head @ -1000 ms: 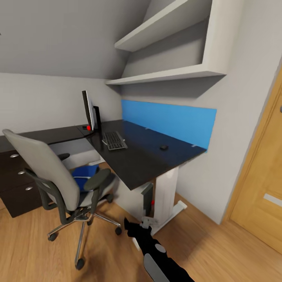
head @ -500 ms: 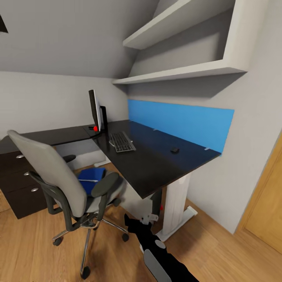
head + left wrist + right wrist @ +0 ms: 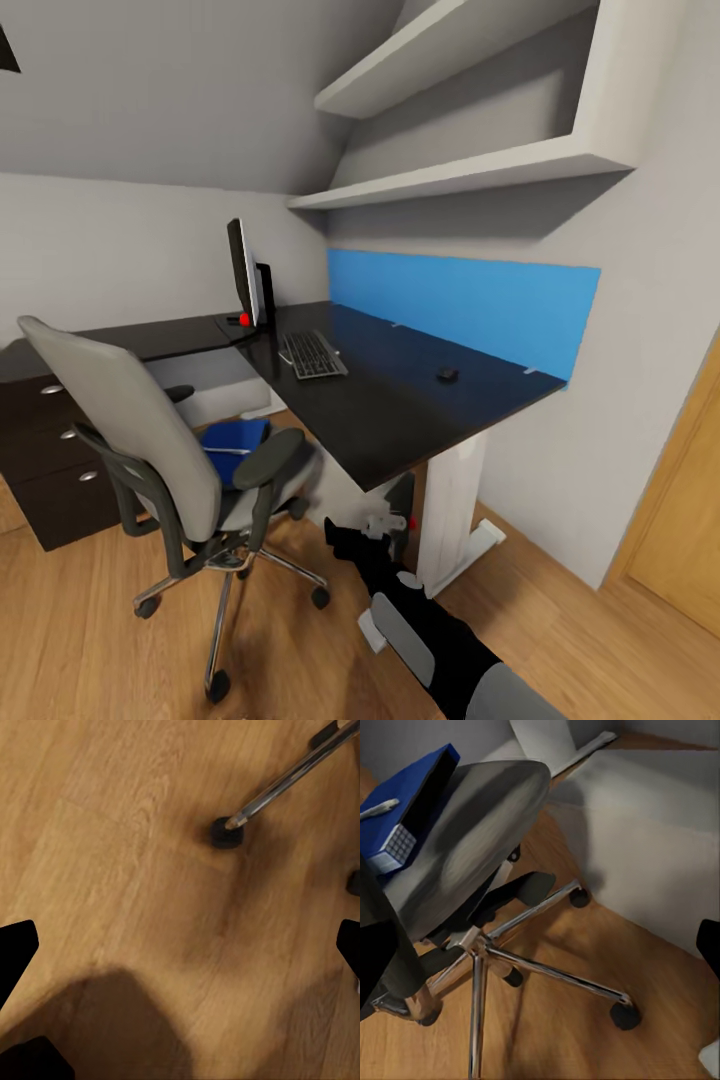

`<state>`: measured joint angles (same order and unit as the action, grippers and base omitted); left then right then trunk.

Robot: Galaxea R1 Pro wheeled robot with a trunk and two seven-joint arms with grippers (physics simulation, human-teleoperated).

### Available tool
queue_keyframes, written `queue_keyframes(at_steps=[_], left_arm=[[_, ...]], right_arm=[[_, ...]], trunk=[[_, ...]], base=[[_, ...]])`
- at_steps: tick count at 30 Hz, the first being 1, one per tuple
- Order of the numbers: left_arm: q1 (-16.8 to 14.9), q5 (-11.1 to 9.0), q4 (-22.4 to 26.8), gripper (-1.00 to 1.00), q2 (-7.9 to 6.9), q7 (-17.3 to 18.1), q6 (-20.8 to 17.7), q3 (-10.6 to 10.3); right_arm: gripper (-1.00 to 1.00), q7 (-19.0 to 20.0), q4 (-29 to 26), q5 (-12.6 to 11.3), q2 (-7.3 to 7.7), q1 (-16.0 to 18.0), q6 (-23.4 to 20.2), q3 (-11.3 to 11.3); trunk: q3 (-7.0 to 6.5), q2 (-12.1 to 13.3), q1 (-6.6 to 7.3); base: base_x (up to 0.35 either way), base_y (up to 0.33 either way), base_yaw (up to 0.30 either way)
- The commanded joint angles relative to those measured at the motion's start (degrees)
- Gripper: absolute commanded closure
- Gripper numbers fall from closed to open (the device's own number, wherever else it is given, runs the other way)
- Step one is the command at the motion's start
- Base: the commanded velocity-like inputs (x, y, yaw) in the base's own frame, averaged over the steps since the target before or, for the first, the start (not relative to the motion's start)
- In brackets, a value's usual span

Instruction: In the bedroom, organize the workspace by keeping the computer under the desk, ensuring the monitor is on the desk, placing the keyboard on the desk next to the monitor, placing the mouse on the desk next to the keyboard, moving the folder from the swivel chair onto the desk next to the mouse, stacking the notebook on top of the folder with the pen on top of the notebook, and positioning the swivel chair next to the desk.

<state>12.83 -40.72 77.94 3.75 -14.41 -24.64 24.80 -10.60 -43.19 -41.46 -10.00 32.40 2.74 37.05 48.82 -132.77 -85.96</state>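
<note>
The grey swivel chair (image 3: 150, 440) stands on the wood floor in front of the black desk (image 3: 380, 420). On its seat lies the blue folder (image 3: 232, 438) (image 3: 416, 791), and the thin whitish pen (image 3: 379, 808) rests on top of it. The monitor (image 3: 243, 272), keyboard (image 3: 314, 354) and mouse (image 3: 447, 374) sit on the desk. The grey computer (image 3: 400, 495) stands under it. The notebook is out of view. My right gripper (image 3: 342, 535) (image 3: 540, 952) is open, low beside the chair's chrome base (image 3: 480, 945). My left gripper (image 3: 180, 945) is open above the floor near a caster (image 3: 225, 832).
A black drawer unit (image 3: 50, 470) with silver knobs stands left of the chair. A blue wall panel (image 3: 460, 300) and white shelves (image 3: 450, 170) are behind and above the desk. A wooden door (image 3: 680, 530) is at the right. A white desk leg (image 3: 450, 510) stands beside my right arm.
The whole view has shifted right and up a little, so the camera moved. My right gripper has risen and reached forward toward the chair and the desk's underside.
</note>
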Motion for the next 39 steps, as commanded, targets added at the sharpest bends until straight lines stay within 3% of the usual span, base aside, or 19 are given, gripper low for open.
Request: queue_keyframes(at_steps=[1,8,26,39], left_arm=[[0.0,-0.6,0.2,-1.0,0.03,-0.3,-0.2,0.1],[0.0,-0.7,0.2,-1.0,0.03,-0.1,-0.2,0.1],[0.0,-0.7,0.2,-1.0,0.03,0.0,-0.3,0.0],[0.0,0.0,-0.8,-1.0,-0.18,0.1,0.1,-0.6]], right_arm=[[-1.0,1.7,1.1,-0.4,0.0,1.4,0.2,0.3],[-1.0,5.4,2.0,0.0,0.0,2.6,0.0,0.4],[-1.0,6.1,2.1,0.0,0.0,2.8,0.3,0.5],[-1.0,6.0,2.1,-0.3,0.0,2.8,1.0,0.3]], trunk=[[0.23,-0.4,-0.22],[1.49,-3.2,-1.76],[4.72,-10.5,-5.71],[5.17,-10.5,-5.76]], base=[[0.0,0.0,0.0],[0.0,0.0,0.0],[0.0,0.0,0.048],[0.032,0.0,0.082]])
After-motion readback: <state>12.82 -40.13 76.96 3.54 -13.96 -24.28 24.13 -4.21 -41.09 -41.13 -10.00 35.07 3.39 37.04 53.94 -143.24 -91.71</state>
